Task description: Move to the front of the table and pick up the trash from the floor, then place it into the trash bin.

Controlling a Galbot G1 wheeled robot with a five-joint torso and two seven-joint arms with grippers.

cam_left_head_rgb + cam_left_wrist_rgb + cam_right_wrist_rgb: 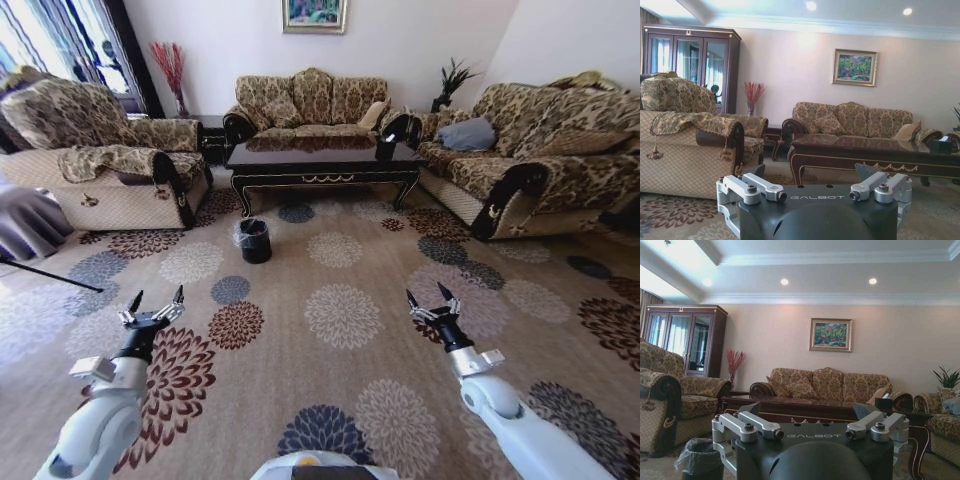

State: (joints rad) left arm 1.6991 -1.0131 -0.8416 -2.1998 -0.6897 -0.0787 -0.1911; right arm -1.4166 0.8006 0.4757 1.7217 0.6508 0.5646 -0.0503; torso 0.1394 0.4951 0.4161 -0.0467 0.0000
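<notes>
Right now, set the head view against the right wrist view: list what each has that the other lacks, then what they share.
Head view alone: the open left gripper held over the floor.

Right wrist view alone: the ceiling spotlights and the whole framed painting.

Shared: the right gripper, the right-hand sofa with a grey cushion, the table, the trash bin with its clear liner, the back sofa, the glass-door cabinet, the red dried stems and the potted plant.

Open right claw (810,412) faces table (805,407), trash bin (701,459) beside.
</notes>
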